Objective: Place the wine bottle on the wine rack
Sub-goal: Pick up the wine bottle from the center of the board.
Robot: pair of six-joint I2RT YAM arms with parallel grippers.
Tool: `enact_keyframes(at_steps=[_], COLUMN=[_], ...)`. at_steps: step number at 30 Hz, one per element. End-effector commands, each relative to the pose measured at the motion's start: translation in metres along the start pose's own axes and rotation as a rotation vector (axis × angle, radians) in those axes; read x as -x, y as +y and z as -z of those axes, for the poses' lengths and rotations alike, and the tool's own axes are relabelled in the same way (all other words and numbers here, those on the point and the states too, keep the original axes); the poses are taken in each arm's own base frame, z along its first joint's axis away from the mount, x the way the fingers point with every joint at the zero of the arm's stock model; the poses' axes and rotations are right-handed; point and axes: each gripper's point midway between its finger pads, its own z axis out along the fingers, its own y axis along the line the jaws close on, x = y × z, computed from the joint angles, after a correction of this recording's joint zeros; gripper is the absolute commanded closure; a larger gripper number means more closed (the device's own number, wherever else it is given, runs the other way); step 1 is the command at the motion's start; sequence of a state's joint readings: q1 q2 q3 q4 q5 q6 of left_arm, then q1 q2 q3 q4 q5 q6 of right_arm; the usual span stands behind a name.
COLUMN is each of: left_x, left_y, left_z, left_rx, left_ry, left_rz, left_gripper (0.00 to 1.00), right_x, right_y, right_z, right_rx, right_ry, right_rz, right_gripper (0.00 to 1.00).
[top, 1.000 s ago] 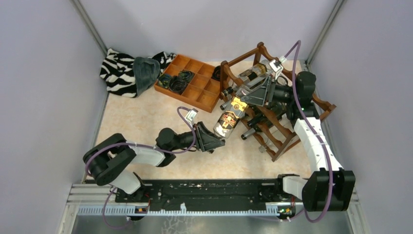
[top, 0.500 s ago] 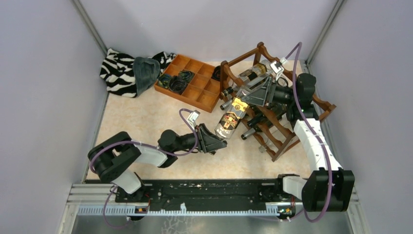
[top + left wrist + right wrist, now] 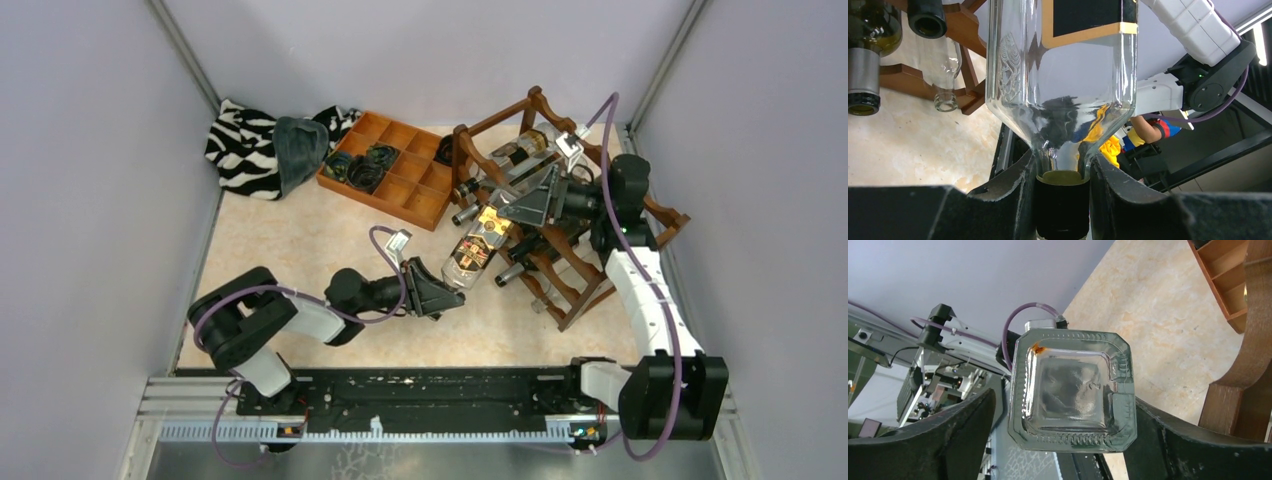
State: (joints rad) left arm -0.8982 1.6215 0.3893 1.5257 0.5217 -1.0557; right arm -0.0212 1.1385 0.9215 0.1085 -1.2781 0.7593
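Wine bottle (image 3: 470, 250) of clear, square-sided glass with a black-and-gold label hangs on a slant over the table, spanning between the two arms. Its capped neck points near-left and its base points far-right, against the front of the reddish-brown wooden wine rack (image 3: 575, 300) with scalloped rails. Whether the base rests on a rail I cannot tell.

The left gripper (image 3: 452, 285) is pinched on the neck. In the left wrist view its black fingers (image 3: 1020, 190) press in from both sides just below the shoulder of the wine bottle (image 3: 1063, 100), with the dark cap between them.

The right gripper (image 3: 515, 205) stands spread around the base. In the right wrist view the square bottom of the wine bottle (image 3: 1073, 390) sits between the fingers, with a clear gap on the left side; the right finger lies close against the glass.

Several dark bottles (image 3: 515, 270) lie in the rack's tiers, necks toward the left. To the far left of the rack sits a flat orange-brown wooden compartment tray (image 3: 400, 170) holding black coiled items. Beyond it, in the far-left corner, lies a zebra-striped cloth (image 3: 240, 150) with a grey-green cloth (image 3: 295, 150) on top. The table is beige marbled stone (image 3: 300, 240).
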Motion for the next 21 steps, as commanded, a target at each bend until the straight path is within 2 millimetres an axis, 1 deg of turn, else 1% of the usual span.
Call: enact_keyframes(at_steps=[1,4,6,9,12,15,18,21], left_x=[0.023,0.027,0.028,0.028,0.027,0.027,0.028,0.029], left_y=[-0.042,-0.043,-0.044,-0.043,-0.045,-0.047,-0.051,-0.056], left_z=[0.007,0.009,0.009,0.011,0.017,0.022,0.025,0.030], left_rx=[-0.162,-0.139,-0.126,-0.101,-0.095,-0.094,-0.106,-0.122], left_ry=[-0.102,-0.116,-0.114,-0.099,-0.097,-0.102,-0.112,-0.125], left_rz=[-0.091,-0.119,-0.138,-0.149,-0.148,-0.141,-0.133,-0.127], left_gripper=[1.00,1.00,1.00,1.00,1.00,1.00,1.00,1.00], right_x=[0.008,0.008,0.009,0.014,0.020,0.020,0.020,0.025], right_y=[0.026,0.021,0.019,0.018,0.017,0.016,0.018,0.024], right_z=[0.008,0.010,0.011,0.017,0.022,0.023,0.025,0.030], right_rx=[0.013,-0.024,-0.045,-0.075,-0.109,-0.120,-0.122,-0.143], right_ry=[-0.008,-0.010,-0.011,-0.016,-0.021,-0.017,-0.016,-0.013], right_rz=[0.191,0.203,0.227,0.278,0.310,0.314,0.324,0.370], right_gripper=[0.12,0.04,0.02,0.02,0.02,0.02,0.02,0.02])
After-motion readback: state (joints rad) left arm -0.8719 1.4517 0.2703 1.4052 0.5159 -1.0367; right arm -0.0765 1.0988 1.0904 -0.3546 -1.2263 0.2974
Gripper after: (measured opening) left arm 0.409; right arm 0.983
